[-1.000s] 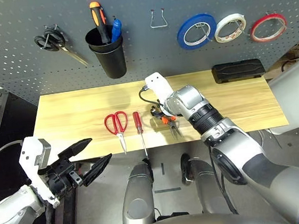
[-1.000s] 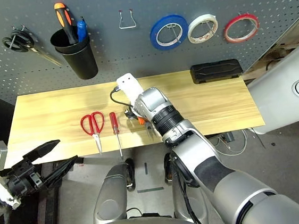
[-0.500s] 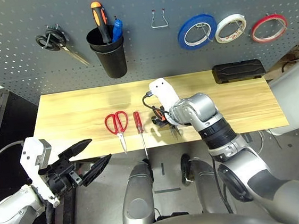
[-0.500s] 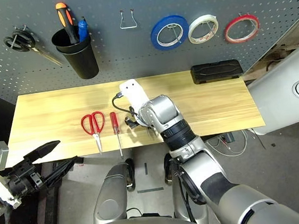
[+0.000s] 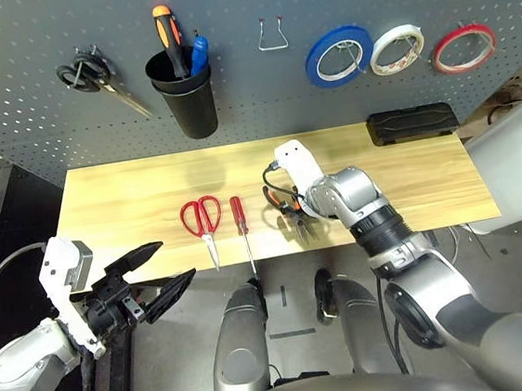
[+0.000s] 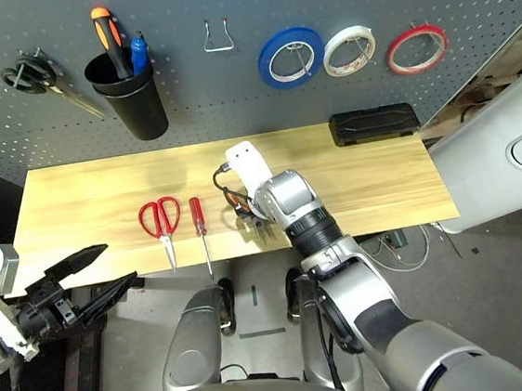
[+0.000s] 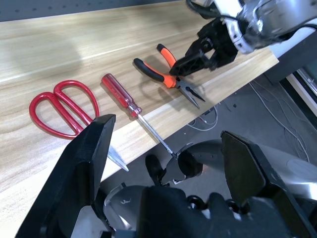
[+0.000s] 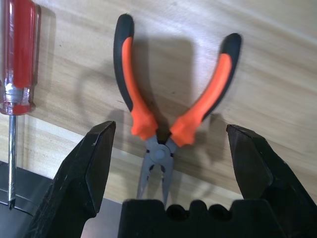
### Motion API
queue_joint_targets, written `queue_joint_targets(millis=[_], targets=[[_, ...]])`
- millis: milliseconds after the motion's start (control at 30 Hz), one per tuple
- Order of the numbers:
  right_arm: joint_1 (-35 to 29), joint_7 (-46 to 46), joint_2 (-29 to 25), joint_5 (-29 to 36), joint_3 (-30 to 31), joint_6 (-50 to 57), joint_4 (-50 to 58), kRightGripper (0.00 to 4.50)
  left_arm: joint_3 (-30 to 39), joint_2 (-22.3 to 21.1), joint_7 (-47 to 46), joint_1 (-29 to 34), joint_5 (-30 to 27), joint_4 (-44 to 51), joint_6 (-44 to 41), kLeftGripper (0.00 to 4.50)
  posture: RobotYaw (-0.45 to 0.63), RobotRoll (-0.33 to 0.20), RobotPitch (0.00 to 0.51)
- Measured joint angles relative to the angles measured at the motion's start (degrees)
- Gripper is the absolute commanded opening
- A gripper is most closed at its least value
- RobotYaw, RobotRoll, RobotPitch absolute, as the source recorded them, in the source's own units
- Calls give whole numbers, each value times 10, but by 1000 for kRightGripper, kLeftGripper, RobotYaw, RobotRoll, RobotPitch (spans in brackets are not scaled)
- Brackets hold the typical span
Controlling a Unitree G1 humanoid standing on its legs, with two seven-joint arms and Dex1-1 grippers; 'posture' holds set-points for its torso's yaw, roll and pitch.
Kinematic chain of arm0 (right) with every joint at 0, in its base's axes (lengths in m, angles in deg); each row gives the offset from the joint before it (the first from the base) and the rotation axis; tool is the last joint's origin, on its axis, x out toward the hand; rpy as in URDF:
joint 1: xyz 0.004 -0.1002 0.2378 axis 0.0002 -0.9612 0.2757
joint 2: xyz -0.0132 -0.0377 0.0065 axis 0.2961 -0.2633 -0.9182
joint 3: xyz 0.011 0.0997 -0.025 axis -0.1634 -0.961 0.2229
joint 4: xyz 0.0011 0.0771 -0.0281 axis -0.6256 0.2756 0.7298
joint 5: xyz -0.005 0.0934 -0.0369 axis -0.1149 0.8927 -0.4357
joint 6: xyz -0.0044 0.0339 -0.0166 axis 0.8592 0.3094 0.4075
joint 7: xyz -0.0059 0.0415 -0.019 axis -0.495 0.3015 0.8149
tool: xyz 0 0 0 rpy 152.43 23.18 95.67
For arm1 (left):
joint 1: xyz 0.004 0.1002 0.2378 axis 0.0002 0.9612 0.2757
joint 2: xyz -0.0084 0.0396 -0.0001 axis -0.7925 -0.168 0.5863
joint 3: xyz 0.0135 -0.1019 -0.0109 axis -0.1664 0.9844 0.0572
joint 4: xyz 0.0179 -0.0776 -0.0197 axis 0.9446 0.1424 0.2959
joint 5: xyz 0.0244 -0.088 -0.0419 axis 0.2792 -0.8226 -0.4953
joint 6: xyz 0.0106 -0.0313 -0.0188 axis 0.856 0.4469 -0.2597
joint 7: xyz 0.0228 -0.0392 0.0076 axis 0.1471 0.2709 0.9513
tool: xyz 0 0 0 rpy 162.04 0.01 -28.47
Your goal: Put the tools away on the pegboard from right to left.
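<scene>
right gripper [image 8: 166, 163] straddles pliers [image 8: 168, 106], half-hidden from the head views.

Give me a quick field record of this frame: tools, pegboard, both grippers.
red tape ring: hung on pegboard, far right
pliers: flat on table, handles spread
screwdriver: on table, beside the pliers
red scissors: on table, beside the screwdriver
right gripper: open, over pliers, one finger each side of the pivot, no contact visible
left gripper: open, off the table's near edge, holding nothing

three tape rolls [image 5: 401, 49], two scissors [image 5: 202, 217], two screwdrivers [image 5: 240, 218], one pliers [image 8: 171, 111]
</scene>
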Motion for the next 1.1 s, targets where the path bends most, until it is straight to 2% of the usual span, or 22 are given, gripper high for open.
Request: queue_joint_targets(millis=[233, 700, 1100], targets=[[18, 9, 4, -13, -11, -41, -71, 4475, 0, 0, 0, 1, 0, 0, 0, 4500, 267, 0, 217], [21, 19, 6, -13, -53, -59, -102, 4475, -1, -2, 0, -6, -1, 1, -9, 4500, 257, 0, 215], [51, 21, 7, -7, -77, -123, -182, 4475, -1, -4, 0, -8, -2, 7, -21, 4500, 269, 0, 227]])
